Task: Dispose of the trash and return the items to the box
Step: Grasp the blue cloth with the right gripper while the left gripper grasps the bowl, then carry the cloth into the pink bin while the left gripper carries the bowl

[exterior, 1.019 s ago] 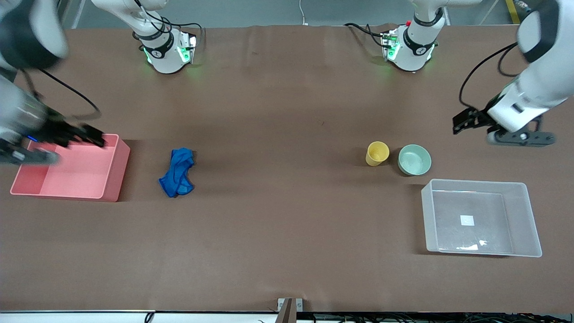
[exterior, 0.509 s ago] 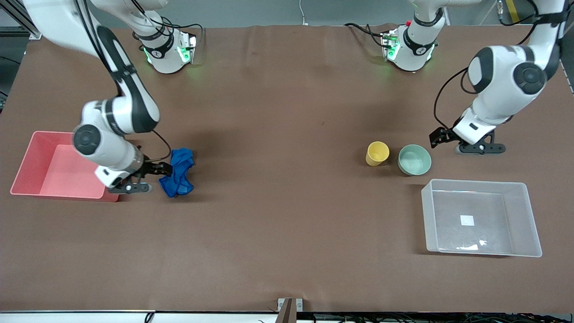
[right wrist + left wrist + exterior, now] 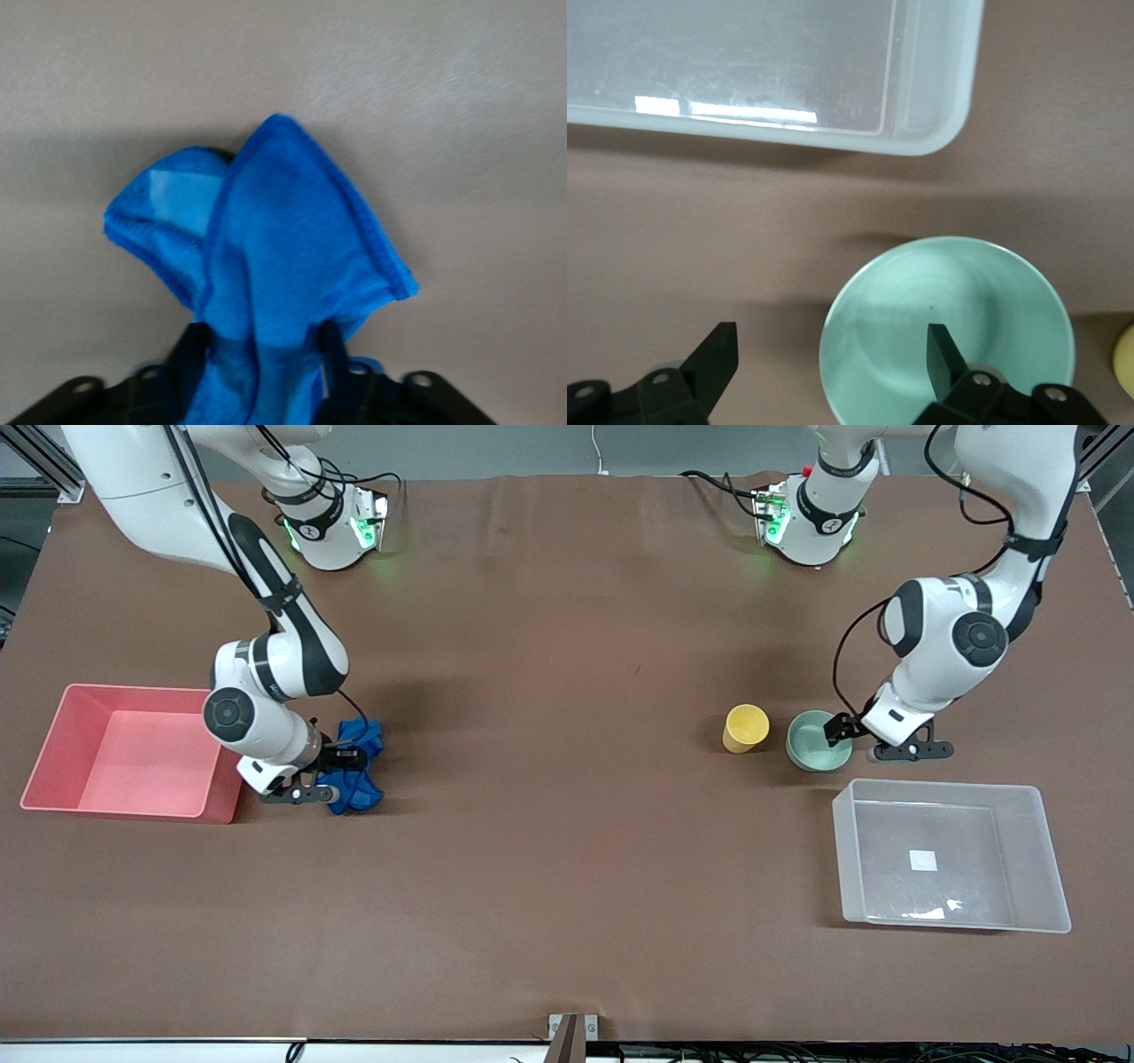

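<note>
The blue cloth (image 3: 359, 779) lies crumpled on the table beside the pink bin. My right gripper (image 3: 341, 773) is down at it, open, with a raised fold of the cloth (image 3: 283, 257) between its fingers (image 3: 332, 350). The mint-green bowl (image 3: 815, 746) stands beside the yellow cup (image 3: 745, 727). My left gripper (image 3: 855, 737) is open low over the bowl's rim; one finger (image 3: 943, 350) is over the bowl (image 3: 948, 292) and the other is over bare table. The clear box (image 3: 939, 785) is nearer the front camera than the bowl, and its corner (image 3: 930, 133) shows in the left wrist view.
The pink bin (image 3: 133, 808) stands at the right arm's end of the table, close to my right gripper. The cup's edge (image 3: 1127, 359) shows beside the bowl in the left wrist view. Brown table stretches between the cloth and the cup.
My right gripper moved from over the pink bin to the cloth, and its fingers now straddle a fold. My left gripper came almost straight down to the bowl's rim.
</note>
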You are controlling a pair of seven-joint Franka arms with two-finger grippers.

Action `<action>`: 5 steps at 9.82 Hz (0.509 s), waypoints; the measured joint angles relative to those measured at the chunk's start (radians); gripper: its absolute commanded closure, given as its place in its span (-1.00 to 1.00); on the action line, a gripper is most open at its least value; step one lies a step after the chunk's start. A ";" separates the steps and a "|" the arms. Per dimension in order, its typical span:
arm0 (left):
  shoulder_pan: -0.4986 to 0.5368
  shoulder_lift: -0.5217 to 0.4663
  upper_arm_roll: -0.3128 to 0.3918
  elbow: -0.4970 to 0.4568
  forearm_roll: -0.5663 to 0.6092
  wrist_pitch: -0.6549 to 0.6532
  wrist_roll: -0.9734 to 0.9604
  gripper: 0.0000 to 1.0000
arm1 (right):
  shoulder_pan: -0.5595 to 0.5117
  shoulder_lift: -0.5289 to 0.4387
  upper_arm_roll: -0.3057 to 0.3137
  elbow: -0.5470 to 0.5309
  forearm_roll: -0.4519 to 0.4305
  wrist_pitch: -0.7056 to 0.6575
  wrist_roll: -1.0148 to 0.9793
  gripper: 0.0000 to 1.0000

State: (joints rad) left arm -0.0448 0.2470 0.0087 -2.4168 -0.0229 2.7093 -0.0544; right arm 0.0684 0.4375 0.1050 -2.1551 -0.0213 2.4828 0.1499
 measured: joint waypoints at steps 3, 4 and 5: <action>0.000 0.031 0.000 0.001 0.000 0.016 -0.008 1.00 | -0.002 0.000 -0.003 -0.002 0.000 0.002 0.002 0.99; 0.000 0.031 0.000 0.002 0.000 0.016 -0.008 1.00 | -0.002 -0.001 -0.002 0.002 0.000 0.003 0.009 0.99; 0.000 0.030 0.000 0.005 0.000 0.016 -0.008 1.00 | -0.002 -0.008 0.001 0.020 0.000 -0.014 0.035 0.99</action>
State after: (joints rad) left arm -0.0448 0.2772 0.0088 -2.4122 -0.0230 2.7250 -0.0627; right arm 0.0664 0.4298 0.1063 -2.1349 -0.0212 2.4691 0.1845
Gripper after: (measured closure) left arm 0.727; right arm 0.899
